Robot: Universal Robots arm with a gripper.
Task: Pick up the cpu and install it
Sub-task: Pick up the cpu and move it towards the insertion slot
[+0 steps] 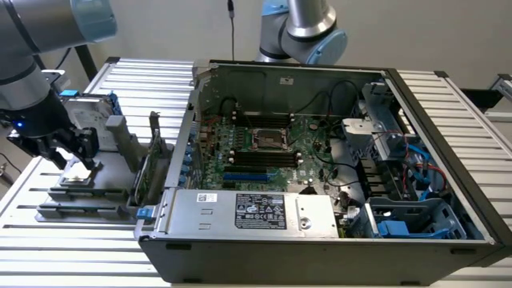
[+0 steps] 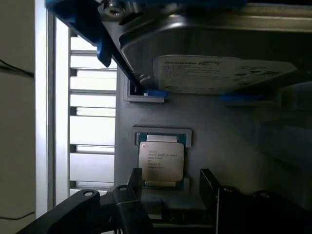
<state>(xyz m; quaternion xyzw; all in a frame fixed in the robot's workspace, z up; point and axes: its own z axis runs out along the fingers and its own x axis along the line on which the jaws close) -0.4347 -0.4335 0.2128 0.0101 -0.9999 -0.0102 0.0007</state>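
Exterior view: the arm's fingers (image 1: 87, 156) hang low over the cpu (image 1: 78, 176). It sits in a grey holder (image 1: 88, 195) on the desk (image 1: 48, 240), on the exterior view's left of the open PC case (image 1: 320, 252).

Wrist view: fingers (image 2: 135, 181) spread wide, one on either side of the cpu (image 2: 161, 163), not pinching it. The hard drive (image 2: 219, 73) is near.

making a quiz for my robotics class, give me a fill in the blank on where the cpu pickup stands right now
1. The gripper hangs over the cpu with its jaws ___.
2. The cpu lies in a gray holder ___ the computer case.
3. The hard drive near it sits in a ___ frame.
Missing words: open; outside; blue.
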